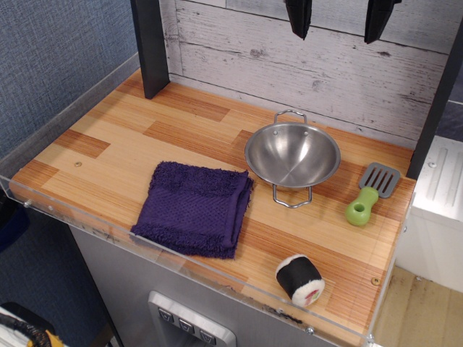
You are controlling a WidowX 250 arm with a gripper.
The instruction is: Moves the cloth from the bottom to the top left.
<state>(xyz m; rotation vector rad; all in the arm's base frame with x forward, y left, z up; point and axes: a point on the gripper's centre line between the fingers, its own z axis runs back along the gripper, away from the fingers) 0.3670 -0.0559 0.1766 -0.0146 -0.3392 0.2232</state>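
The gripper [338, 18] hangs at the top edge of the frame, its two dark fingers apart and holding nothing; everything above the tips is cut off. It sits high, well clear of the counter, probably not yet committed to a descent. The cloth [194, 208] lies folded at lower centre, just beside the steel bowl [292, 154], leaving the upper-left wood [108, 126] bare for it.

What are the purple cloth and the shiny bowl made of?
The cloth looks like soft terry fabric: its surface is fuzzy and looped. The bowl looks like polished metal, probably steel: it is silvery and reflects light, with wire handles.
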